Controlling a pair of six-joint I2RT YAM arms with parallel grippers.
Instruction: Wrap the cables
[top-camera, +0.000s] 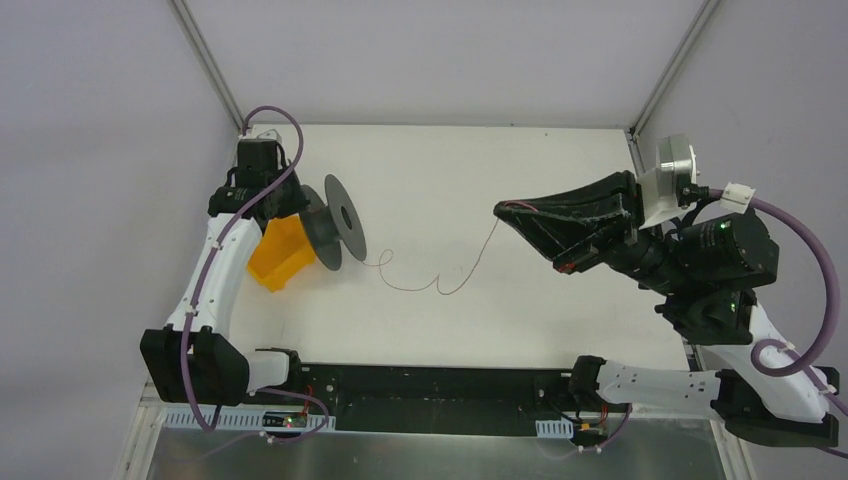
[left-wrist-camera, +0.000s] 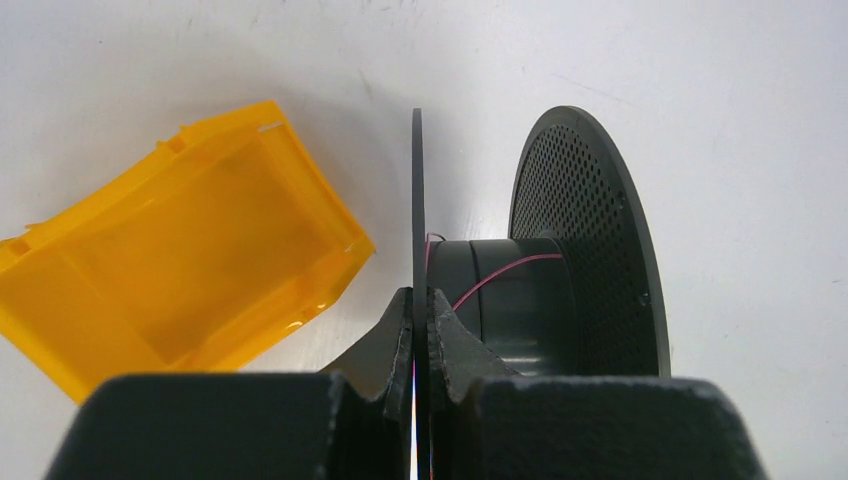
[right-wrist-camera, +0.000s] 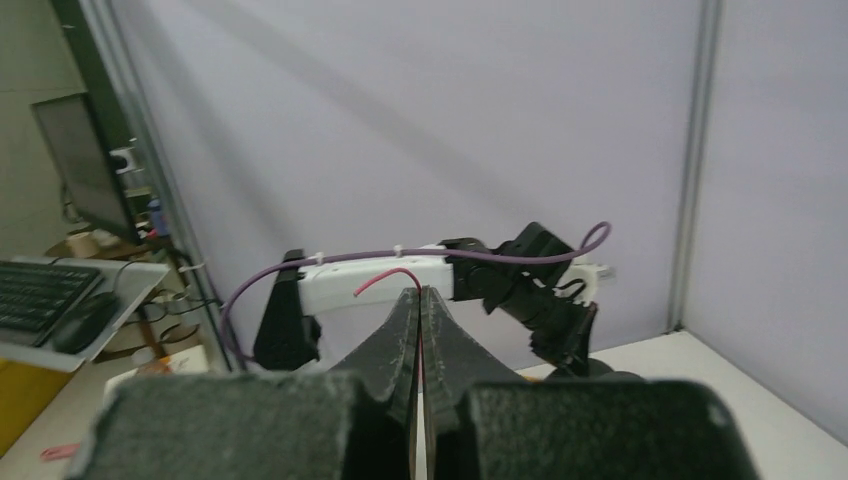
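Observation:
A dark grey two-flanged spool (top-camera: 335, 222) stands on edge at the left of the white table. My left gripper (top-camera: 296, 203) is shut on its near flange (left-wrist-camera: 417, 200), with the core (left-wrist-camera: 510, 300) and a turn of thin red wire (left-wrist-camera: 500, 275) beside the fingers. The thin reddish-brown wire (top-camera: 430, 280) runs from the spool in loose curls across the table and rises to my right gripper (top-camera: 505, 210). That gripper is shut on the wire near its end, held above the table; the red wire tip (right-wrist-camera: 385, 280) sticks out past the fingertips.
An orange plastic bin (top-camera: 280, 252) stands upright just left of the spool; it also shows in the left wrist view (left-wrist-camera: 180, 270). Grey walls enclose the table on three sides. The left arm (right-wrist-camera: 400, 275) shows across the right wrist view.

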